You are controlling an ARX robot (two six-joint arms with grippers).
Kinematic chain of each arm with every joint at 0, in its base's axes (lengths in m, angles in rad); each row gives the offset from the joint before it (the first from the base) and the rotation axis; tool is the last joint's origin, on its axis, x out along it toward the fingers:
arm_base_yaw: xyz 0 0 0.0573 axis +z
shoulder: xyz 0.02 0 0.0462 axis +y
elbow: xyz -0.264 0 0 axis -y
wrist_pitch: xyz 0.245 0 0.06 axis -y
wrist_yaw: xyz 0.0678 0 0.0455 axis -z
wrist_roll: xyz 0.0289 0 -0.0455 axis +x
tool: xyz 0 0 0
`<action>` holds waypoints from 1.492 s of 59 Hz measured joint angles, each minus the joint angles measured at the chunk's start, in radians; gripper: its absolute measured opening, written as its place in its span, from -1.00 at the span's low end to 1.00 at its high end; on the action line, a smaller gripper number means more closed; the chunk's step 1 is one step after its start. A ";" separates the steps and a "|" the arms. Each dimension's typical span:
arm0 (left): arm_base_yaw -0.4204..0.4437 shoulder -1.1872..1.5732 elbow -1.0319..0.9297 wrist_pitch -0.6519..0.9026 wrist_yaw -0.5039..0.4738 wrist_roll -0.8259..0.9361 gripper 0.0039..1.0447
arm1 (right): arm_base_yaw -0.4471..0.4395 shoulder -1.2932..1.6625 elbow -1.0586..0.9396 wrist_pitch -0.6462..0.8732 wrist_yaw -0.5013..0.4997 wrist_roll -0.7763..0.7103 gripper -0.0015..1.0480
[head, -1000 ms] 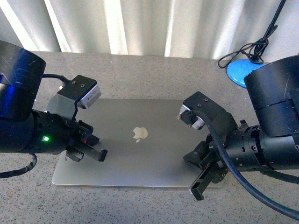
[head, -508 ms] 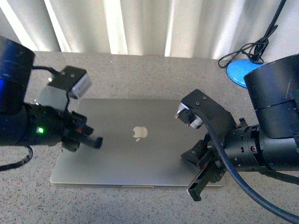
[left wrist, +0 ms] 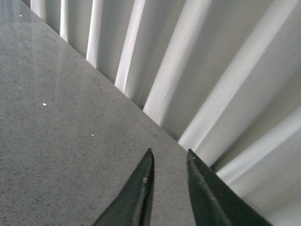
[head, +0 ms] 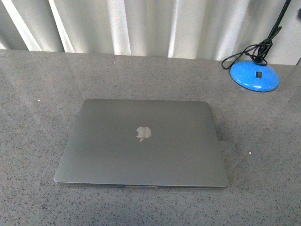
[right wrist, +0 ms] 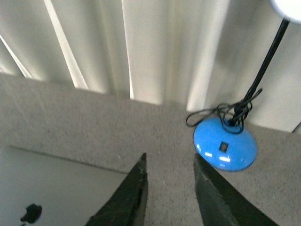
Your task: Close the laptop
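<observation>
The grey laptop (head: pixel 143 141) lies shut and flat on the speckled grey table, its lid up with the silver apple logo (head: pixel 143 133) showing. Neither arm shows in the front view. In the right wrist view my right gripper (right wrist: pixel 169 160) is open and empty above the table, with a corner of the laptop lid (right wrist: pixel 51 188) beside it. In the left wrist view my left gripper (left wrist: pixel 169 155) is open and empty over bare table near the curtain. The laptop does not show in that view.
A blue lamp base (head: pixel 254 75) with a black stem and coiled cable stands at the back right of the table; it also shows in the right wrist view (right wrist: pixel 225 148). A white pleated curtain (head: pixel 141 23) hangs along the table's far edge.
Both arms have pulled back out of the front view. The laptop lies shut as before, now fully uncovered.
</observation>
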 joint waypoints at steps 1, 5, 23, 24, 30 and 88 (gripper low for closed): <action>-0.002 0.001 -0.001 0.000 0.000 -0.001 -0.37 | 0.000 -0.010 0.000 0.000 -0.001 0.003 -0.39; -0.015 0.012 -0.009 -0.001 0.017 -0.010 -0.13 | 0.001 -0.041 0.000 0.000 -0.007 0.013 -0.15; 0.024 0.032 -0.099 0.222 0.393 0.174 0.20 | 0.013 -0.005 -0.085 0.240 0.174 0.021 0.35; 0.024 0.027 -0.120 0.244 0.461 0.214 0.13 | 0.011 -0.006 -0.109 0.291 0.201 0.020 0.29; 0.008 -0.031 -0.204 0.259 0.552 0.337 -0.21 | -0.013 -0.057 -0.200 0.398 0.219 0.020 -0.05; -0.092 -0.856 -0.502 -0.244 0.460 0.414 -0.94 | -0.173 -0.735 -0.510 0.062 0.068 0.021 -0.98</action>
